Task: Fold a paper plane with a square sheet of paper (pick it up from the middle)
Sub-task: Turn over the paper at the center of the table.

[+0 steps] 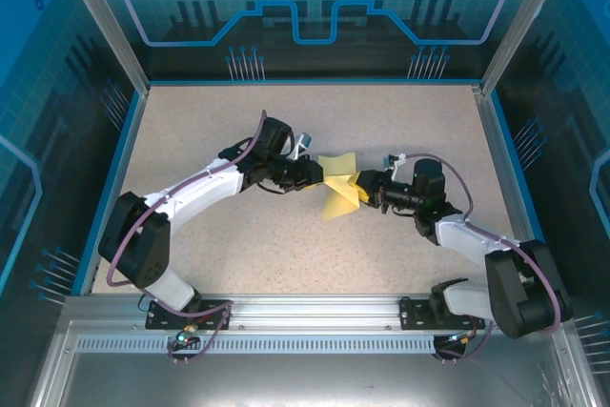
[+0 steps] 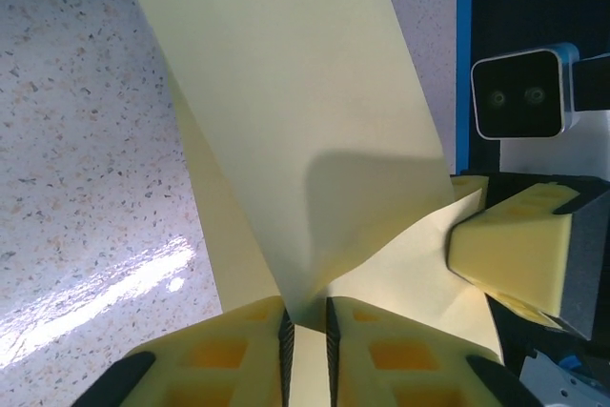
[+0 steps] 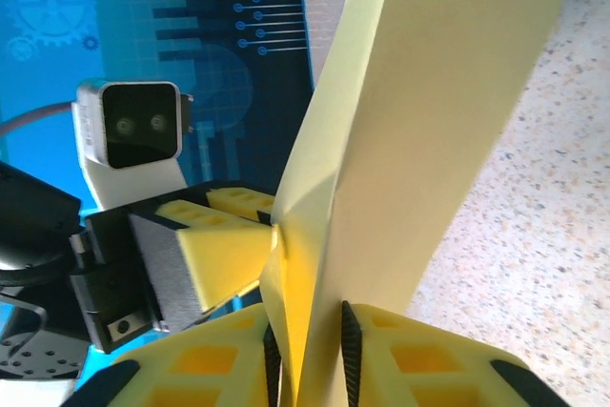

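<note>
Yellow foam pads (image 2: 219, 355) of the left tool (image 2: 306, 335) sit at the bottom edge of the left wrist view, drawn close with only a thin slit between them. The paper (image 2: 286, 92) runs down into that slit as the point of a V-shaped fold, but I cannot tell whether the pads press on it or merely flank it. From there the pale-yellow sheet rises in a broad, smooth flap, with a second layer slanting off behind it to the left and another spreading right. On the right, one foam finger of the right tool (image 3: 307, 355) touches the paper's edge, and that arm's camera (image 2: 522, 92) sits above it. In the right wrist view the right tool's own pads stand on either side of a bunched fold, still closing on it, so this tool is not yet pinching the paper. A tall flap stands up from the fold, and a finger of the left tool meets the paper from the left. From above, the two tools face each other near the middle of the speckled surface (image 1: 238, 245), tips nearly meeting, with the partly folded paper between them. One flap points toward the far side and a larger one toward the near side. Whether the lower flap touches the surface I cannot tell.
</note>
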`<control>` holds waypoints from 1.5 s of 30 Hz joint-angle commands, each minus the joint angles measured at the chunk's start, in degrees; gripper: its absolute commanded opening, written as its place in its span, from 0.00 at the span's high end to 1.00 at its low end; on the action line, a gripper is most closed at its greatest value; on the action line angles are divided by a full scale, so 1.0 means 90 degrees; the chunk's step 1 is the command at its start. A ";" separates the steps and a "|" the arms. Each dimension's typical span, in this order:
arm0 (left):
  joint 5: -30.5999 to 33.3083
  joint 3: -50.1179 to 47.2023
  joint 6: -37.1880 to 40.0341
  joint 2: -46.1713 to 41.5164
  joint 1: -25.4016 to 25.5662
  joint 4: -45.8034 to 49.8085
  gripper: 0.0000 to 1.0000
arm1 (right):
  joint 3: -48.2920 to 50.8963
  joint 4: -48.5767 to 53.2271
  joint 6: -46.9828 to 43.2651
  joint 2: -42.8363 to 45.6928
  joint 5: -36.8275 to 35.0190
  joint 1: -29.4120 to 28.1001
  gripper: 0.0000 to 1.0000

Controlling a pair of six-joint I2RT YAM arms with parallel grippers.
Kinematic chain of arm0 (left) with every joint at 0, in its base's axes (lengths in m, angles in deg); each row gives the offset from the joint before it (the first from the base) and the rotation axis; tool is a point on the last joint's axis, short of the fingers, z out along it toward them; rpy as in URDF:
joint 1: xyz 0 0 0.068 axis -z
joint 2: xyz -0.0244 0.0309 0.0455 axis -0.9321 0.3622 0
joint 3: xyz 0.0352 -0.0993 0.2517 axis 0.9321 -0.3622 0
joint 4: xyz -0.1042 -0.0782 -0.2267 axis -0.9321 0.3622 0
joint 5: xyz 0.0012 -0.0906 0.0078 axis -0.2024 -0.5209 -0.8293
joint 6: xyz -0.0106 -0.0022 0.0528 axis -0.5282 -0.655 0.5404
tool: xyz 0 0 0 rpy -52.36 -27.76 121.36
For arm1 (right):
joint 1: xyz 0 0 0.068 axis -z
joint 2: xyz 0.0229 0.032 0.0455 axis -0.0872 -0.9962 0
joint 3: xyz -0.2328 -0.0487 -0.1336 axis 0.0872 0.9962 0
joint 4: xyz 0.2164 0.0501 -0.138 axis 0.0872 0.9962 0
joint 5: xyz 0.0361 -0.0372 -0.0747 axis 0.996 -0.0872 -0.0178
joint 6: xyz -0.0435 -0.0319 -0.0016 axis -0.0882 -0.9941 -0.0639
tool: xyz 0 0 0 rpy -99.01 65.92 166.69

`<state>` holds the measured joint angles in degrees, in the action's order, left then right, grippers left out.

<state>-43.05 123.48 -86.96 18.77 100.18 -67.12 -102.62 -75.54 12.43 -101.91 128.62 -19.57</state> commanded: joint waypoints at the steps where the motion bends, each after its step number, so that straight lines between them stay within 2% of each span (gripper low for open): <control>1: 0.0021 -0.0041 0.0276 -0.0252 -0.0054 0.0286 0.75 | -0.0336 0.0908 -0.0648 0.0242 0.0031 0.0095 0.77; 7: 0.0082 0.0036 0.0497 -0.0334 -0.0058 0.0469 0.62 | -0.0595 0.2036 -0.1399 0.0348 -0.0106 0.0105 0.84; 17: 0.0457 0.0103 0.1046 -0.0680 0.0096 0.0625 0.52 | -0.1075 0.3679 -0.2641 0.0408 -0.0570 0.0105 0.91; 22: 0.0973 0.0176 0.1589 -0.0872 0.0443 0.0768 0.48 | -0.1448 0.4679 -0.3278 0.0435 -0.1078 0.0089 0.96; 25: 0.1530 0.0237 0.2109 -0.0923 0.0794 0.0864 0.47 | -0.1553 0.4913 -0.3354 0.0438 -0.1223 0.0091 0.98; 31: 0.2824 0.0195 0.3127 -0.0960 0.1657 0.0756 0.45 | -0.1609 0.4715 -0.2924 0.0251 -0.1032 0.0098 1.00; 36: 0.3348 -0.0125 0.3622 -0.1020 0.2210 0.0124 0.41 | -0.1625 0.4255 -0.2255 0.0073 -0.0669 0.0105 1.00; 39: 0.3507 -0.0241 0.3772 -0.1010 0.2316 -0.0052 0.40 | -0.1756 0.4192 -0.2085 -0.0048 -0.0548 0.0118 1.00; 42: 0.3658 -0.0325 0.3835 -0.1058 0.2312 -0.0098 0.35 | -0.2174 0.5015 -0.2710 -0.0096 -0.0864 0.0120 1.00; 45: 0.3685 -0.0187 0.3706 -0.1020 0.2188 0.0178 0.31 | -0.2673 0.6072 -0.3566 -0.0038 -0.1532 0.0106 1.00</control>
<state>-12.30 121.38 -54.63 11.05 120.64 -66.05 -122.21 -29.92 -12.64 -102.69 119.35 -19.24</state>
